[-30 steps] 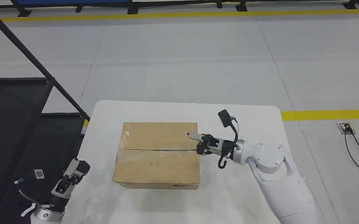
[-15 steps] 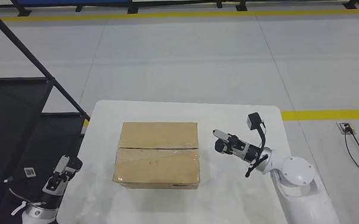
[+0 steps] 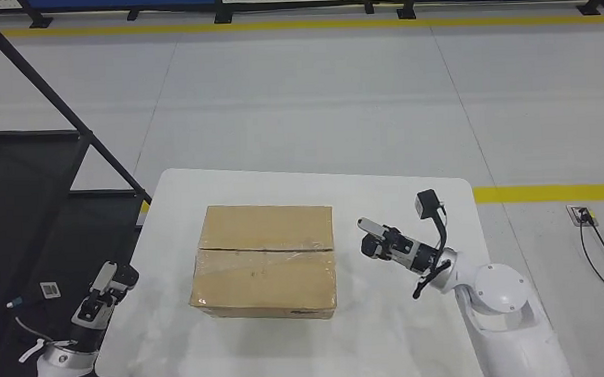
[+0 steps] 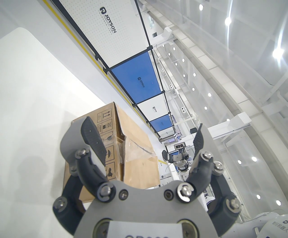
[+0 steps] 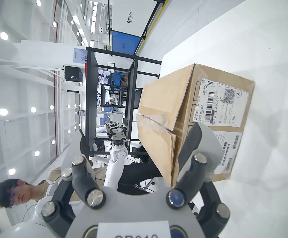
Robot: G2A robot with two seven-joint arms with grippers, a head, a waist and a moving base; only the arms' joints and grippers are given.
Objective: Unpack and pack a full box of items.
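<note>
Box (image 3: 264, 260) sits mid-table (image 3: 402, 200), flaps shut, tape (image 3: 269, 252) across the seam. I see my right gripper (image 5: 138, 133) near its right end, not touching, claw spread wide. Left gripper (image 4: 144, 128) is just off the table's left edge, well apart from the box, claw also wide.

Box (image 3: 263, 260) matt brown cardboard — clear glossy tape (image 5: 155, 119); table (image 3: 402, 200) smooth white.

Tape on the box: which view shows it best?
The top view: the tape runs across the whole top of the box, from side to side. The right wrist view shows one crumpled end up close, at the box's edge; the left wrist view shows the other end, also wrinkled.
</note>
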